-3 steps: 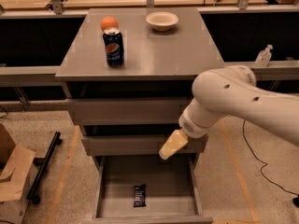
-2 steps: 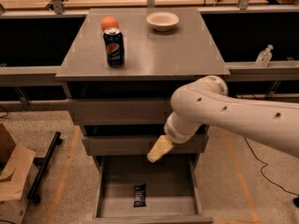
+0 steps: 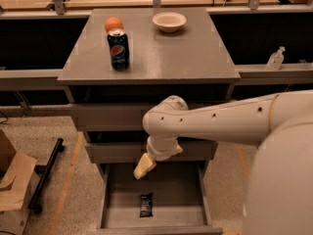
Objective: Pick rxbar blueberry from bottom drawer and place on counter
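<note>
Leftward and lower now, the gripper hangs over the open bottom drawer, its grip wide open; the dark, pale-printed snack bar lies flat, lengthwise front-to-back.

i see my cream two-finger gripper hanging over the open, shallow grey bottom drawer, apart from the small dark-wrapped rxbar blueberry lying flat inside. on the smooth grey counter stand a blue pepsi can and a white bowl.
</note>
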Available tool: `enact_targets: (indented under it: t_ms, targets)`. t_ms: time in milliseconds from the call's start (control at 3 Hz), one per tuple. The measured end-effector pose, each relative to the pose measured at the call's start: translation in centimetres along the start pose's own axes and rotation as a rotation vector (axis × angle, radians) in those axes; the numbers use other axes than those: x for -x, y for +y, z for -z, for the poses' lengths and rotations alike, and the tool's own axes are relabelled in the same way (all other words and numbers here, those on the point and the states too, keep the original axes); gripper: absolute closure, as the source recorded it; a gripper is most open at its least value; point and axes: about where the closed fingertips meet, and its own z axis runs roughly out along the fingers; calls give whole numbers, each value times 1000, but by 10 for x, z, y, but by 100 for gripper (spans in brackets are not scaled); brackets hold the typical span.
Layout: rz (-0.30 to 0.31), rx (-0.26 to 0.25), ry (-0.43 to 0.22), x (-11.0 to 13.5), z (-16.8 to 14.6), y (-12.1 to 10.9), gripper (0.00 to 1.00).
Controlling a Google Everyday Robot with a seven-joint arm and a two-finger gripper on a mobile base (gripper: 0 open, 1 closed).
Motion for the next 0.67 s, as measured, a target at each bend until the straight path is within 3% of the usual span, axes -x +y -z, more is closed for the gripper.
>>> enact_targets:
  t_ms: [333,667]
  targets:
    - [-63,15,7,-2,-9,3,0]
    - [-82,105,20,-11,-35,8,0]
